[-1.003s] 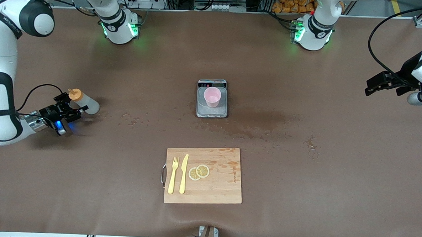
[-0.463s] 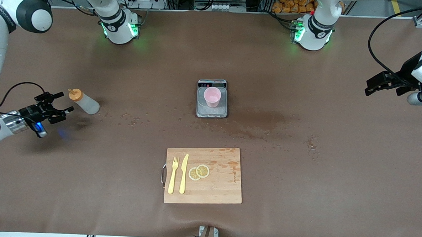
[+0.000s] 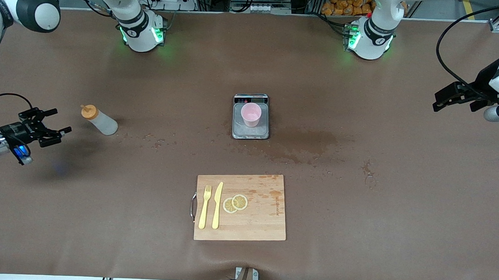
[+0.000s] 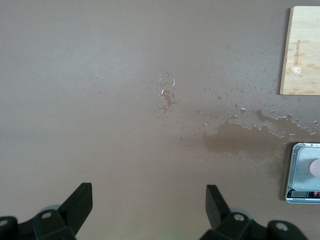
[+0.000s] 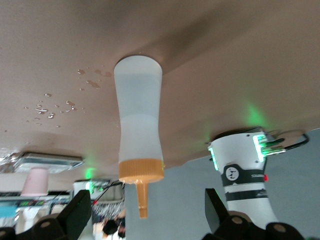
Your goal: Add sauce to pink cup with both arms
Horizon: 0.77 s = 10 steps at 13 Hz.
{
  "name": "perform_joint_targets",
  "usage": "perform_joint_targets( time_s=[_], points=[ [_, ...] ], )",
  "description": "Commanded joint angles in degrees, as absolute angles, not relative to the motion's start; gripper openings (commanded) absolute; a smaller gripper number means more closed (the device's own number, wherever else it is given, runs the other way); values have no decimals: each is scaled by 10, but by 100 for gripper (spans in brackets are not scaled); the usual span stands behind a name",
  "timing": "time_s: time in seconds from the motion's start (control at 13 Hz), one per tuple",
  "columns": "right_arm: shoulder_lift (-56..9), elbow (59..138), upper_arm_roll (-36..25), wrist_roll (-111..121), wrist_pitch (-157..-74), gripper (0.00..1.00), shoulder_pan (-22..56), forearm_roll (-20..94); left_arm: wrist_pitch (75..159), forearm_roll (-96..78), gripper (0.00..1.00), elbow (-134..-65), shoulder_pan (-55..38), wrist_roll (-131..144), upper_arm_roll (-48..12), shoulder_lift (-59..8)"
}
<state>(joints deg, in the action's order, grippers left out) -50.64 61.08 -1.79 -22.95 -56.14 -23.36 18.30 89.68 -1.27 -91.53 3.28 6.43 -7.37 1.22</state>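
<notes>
Sauce point(image 3: 100, 121) upright, just ahead of right gripper point(image 3: 54, 126), fingers apart; soft, light; grasp mid-body. Left gripper point(image 3: 440, 101) apart, waiting.

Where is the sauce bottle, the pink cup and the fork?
sauce bottle point(image 3: 101, 122), front view, whitish body.
pink cup point(image 3: 251, 115), front view, inside near the rim.
fork point(image 3: 204, 208), front view, middle of the handle.

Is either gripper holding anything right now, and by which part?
Nothing is held. The right gripper is open beside the sauce bottle, apart from it; the left gripper is open too.
</notes>
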Motion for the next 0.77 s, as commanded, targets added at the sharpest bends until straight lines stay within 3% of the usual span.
perform_joint_targets(
  time_s=[0.0, 0.31, 0.69],
  points=[
    [-462, 606, -16, -243, -562, 100, -204, 146, 890, -18, 100, -918, 36, 67, -76, 25],
    [-368, 618, -13, -249, -581, 100, -167, 126, 890, -18, 100, -918, 35, 67, -78, 25],
    [-244, 712, -12, -258, -631, 100, -84, 77, 890, -18, 100, -921, 35, 67, -79, 24]
  ],
)
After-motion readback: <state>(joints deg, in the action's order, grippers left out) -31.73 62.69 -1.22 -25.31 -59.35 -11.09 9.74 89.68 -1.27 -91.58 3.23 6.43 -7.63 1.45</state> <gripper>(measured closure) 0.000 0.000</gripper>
